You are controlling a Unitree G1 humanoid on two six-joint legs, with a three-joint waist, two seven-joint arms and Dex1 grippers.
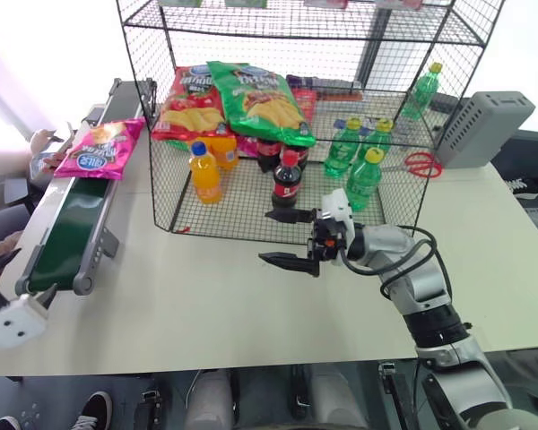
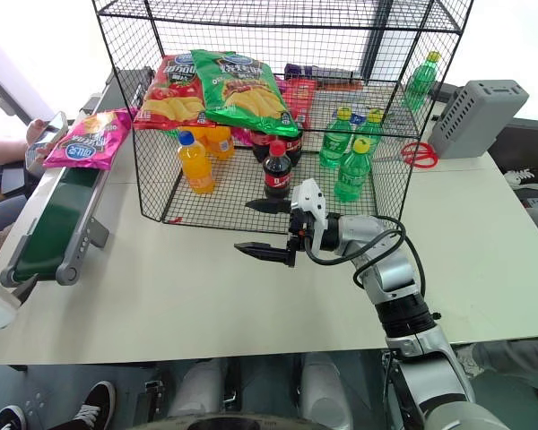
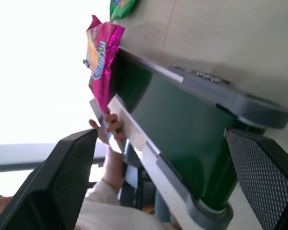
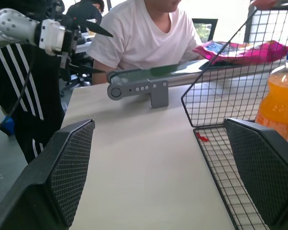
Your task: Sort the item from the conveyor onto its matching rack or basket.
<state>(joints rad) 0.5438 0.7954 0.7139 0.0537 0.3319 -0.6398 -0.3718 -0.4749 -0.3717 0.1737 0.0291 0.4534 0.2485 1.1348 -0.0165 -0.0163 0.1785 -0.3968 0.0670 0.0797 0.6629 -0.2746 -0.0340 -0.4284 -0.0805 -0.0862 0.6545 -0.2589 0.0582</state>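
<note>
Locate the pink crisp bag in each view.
Left eye: pink crisp bag, far end of the conveyor, upper left.
Right eye: same spot, upper left.
Left wrist: upper left, hanging over the belt's edge.
Right wrist: upper right, behind mesh.
Shared landmark: the conveyor.

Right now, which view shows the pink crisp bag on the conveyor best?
The left eye view: the pink crisp bag lies flat on the conveyor, its print facing up. The left wrist view catches it edge-on, and the right wrist view shows it high up, through the rack's mesh.
</note>
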